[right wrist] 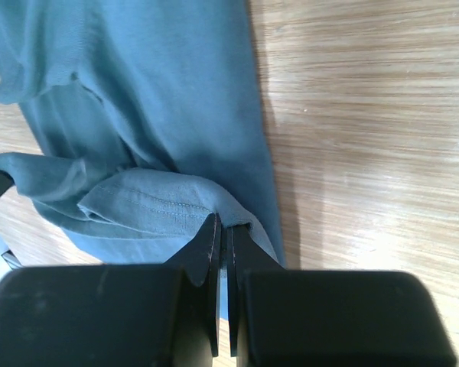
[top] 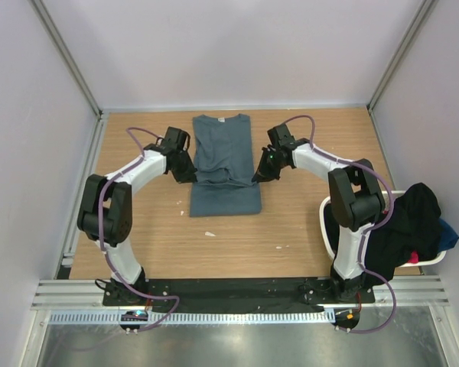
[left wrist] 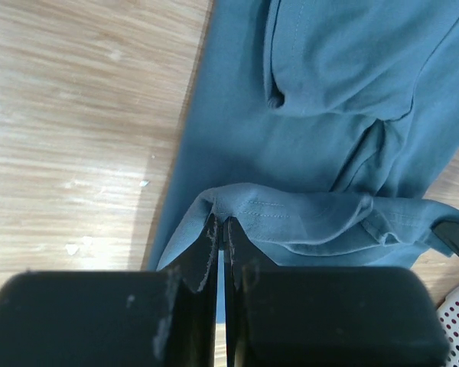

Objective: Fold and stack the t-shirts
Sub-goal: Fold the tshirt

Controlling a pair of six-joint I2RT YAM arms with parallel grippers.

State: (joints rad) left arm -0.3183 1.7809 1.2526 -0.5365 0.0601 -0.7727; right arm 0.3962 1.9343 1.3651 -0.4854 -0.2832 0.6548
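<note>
A slate blue-grey t-shirt (top: 223,164) lies lengthwise in the middle of the table, collar at the far end. My left gripper (top: 186,174) is at its left edge and my right gripper (top: 259,176) at its right edge, both about halfway along. In the left wrist view the gripper (left wrist: 222,222) is shut on a stitched edge of the t-shirt (left wrist: 314,153), which is raised into a fold. In the right wrist view the gripper (right wrist: 223,226) pinches the same stitched edge of the t-shirt (right wrist: 161,115). The cloth sags between the two grips.
A white laundry basket (top: 326,206) stands at the table's right edge. It is heaped with black, blue and red clothes (top: 413,222) and sits close behind the right arm. Small white scraps (top: 209,234) lie on the wood in front of the shirt. Walls enclose the table.
</note>
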